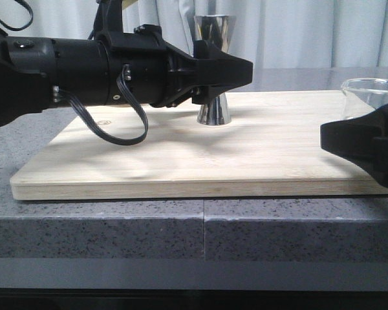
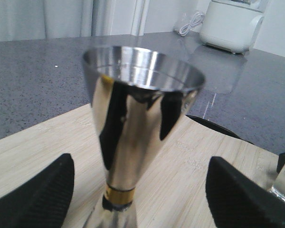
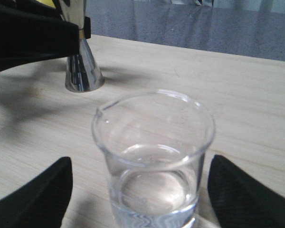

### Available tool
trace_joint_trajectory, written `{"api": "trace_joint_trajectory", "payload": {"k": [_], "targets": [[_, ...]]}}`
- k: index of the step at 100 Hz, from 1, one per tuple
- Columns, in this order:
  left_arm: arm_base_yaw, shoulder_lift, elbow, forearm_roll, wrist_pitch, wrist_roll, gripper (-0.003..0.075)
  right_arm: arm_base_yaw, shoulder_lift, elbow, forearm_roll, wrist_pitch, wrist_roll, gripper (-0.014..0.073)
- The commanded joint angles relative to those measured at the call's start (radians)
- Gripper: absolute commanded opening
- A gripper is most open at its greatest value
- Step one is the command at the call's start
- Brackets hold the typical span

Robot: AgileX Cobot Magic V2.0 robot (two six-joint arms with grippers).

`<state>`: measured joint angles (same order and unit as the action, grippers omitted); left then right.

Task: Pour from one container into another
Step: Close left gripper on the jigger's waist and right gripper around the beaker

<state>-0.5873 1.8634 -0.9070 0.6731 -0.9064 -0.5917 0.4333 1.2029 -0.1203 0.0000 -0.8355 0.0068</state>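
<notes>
A: What is hidden in the front view?

B: The left gripper (image 1: 236,70) crosses in front of the shiny steel hourglass-shaped jigger (image 1: 214,110), so its waist is covered; only the upper cup and the flared foot show. The small clear glass beaker (image 1: 368,97) with a pouring lip is cut off at the right edge, and the right gripper (image 1: 362,145) blocks its lower half.

A: Do the wrist views help?

B: Yes. The left wrist view shows the jigger (image 2: 133,137) upright between two spread black fingers (image 2: 38,194), with bare board on either side. A thin gold band sits at its waist. The jaws stand wide and hold nothing.

A: And the right side?

B: Much the same: the beaker (image 3: 154,161) stands on the pale wooden board (image 3: 247,95) between wide-apart fingers (image 3: 249,194), apparently untouched, though its base is cut off by the frame edge. Clear liquid sits low in it.

A: Anything around?

B: A grey speckled counter (image 1: 116,226) under the board, and a white appliance (image 2: 230,23), blurred, at the back. The two vessels stand well apart.
</notes>
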Motion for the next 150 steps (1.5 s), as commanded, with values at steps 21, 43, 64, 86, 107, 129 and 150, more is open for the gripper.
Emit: {"api": "trace_joint_trajectory", "payload": {"k": [21,43,64,86,107,129,150], "targets": [[0.003,-0.02,-0.026,-0.023,-0.085,-0.008,0.0421,0.0,-0.008,-0.027,-0.008,-0.092,-0.007,0.0534],[0.003,-0.009,-0.026,-0.023,-0.114,-0.008,0.0418,0.0,-0.008,-0.027,-0.008,-0.092,-0.007,0.0534],[0.003,-0.009,-0.026,-0.036,-0.126,-0.008,0.037,0.0,-0.008,-0.027,-0.008,-0.092,-0.007,0.0485],[0.003,-0.009,-0.026,-0.036,-0.128,-0.008,0.0229,0.0,-0.008,-0.027,-0.008,-0.092,-0.007,0.0449],[0.003,-0.009,-0.026,-0.036,-0.133,-0.008,0.0058,0.0,-0.008,-0.027,-0.008,-0.092,-0.007,0.0449],[0.003,-0.009,-0.026,-0.036,-0.155,-0.008,-0.0021,0.0,-0.008,-0.027,-0.008,-0.092,-0.007,0.0448],[0.003,-0.009,-0.026,-0.028,-0.16,-0.008,-0.0021,0.0,-0.008,-0.027,-0.008,-0.092,-0.007,0.0404]]}}
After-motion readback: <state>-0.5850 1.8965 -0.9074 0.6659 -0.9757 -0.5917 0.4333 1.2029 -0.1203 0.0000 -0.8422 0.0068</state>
